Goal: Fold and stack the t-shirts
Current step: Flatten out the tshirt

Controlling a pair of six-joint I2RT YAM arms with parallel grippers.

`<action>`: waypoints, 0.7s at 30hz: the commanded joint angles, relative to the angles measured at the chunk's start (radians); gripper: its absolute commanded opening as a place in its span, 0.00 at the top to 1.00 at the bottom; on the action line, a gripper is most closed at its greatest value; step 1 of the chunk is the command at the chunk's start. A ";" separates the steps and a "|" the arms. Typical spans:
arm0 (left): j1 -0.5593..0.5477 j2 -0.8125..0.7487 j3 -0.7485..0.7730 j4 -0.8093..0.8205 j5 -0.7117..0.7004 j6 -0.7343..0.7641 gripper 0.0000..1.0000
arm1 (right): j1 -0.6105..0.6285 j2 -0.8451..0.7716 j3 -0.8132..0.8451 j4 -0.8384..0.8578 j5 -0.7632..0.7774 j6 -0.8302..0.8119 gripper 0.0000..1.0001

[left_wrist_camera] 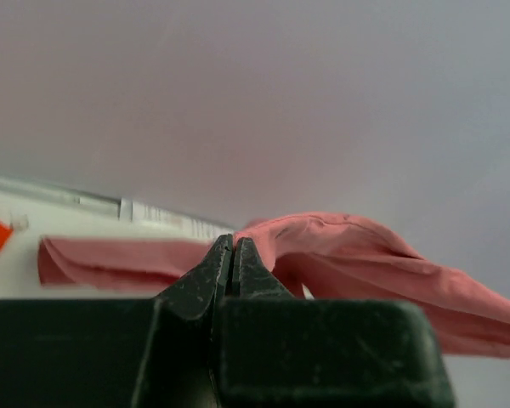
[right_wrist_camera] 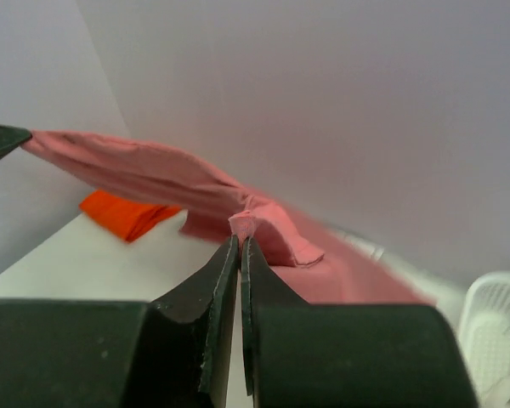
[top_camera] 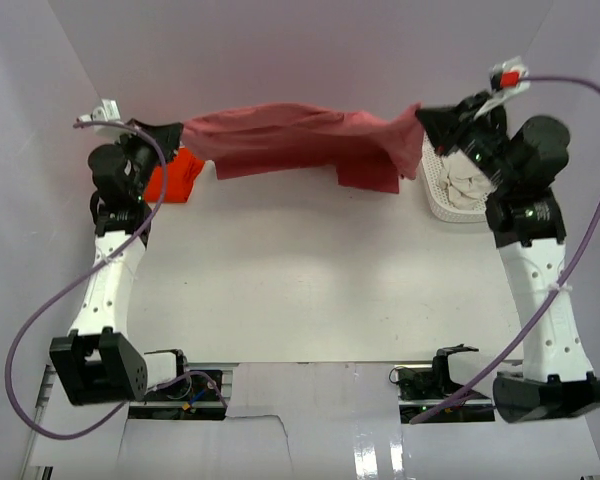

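A dusty rose-red t-shirt (top_camera: 300, 135) hangs stretched above the far part of the table between both arms. My left gripper (top_camera: 172, 133) is shut on its left end; in the left wrist view the cloth (left_wrist_camera: 357, 246) runs off from the closed gripper (left_wrist_camera: 233, 240). My right gripper (top_camera: 427, 117) is shut on its right end, and a pinch of the cloth (right_wrist_camera: 253, 223) pokes up between the closed tips (right_wrist_camera: 240, 240). A bright orange-red t-shirt (top_camera: 177, 176) lies folded on the table at the far left (right_wrist_camera: 127, 212). A cream-white t-shirt (top_camera: 467, 185) lies in the basket.
A white lattice basket (top_camera: 435, 185) stands at the far right, under my right arm (right_wrist_camera: 501, 340). Grey walls close in the back and sides. The white table (top_camera: 320, 280) stretches towards the arm bases.
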 commanded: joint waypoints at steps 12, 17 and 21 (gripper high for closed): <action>-0.016 -0.553 -0.603 -0.409 -0.008 0.030 1.00 | 0.004 -0.592 -0.824 -0.261 0.087 0.143 0.92; -0.017 -0.432 -0.502 -0.380 0.014 0.038 1.00 | 0.004 -0.506 -0.625 -0.302 0.071 0.112 0.92; -0.017 -0.376 -0.309 -0.373 0.018 0.047 1.00 | 0.004 -0.466 -0.424 -0.268 0.054 0.072 0.92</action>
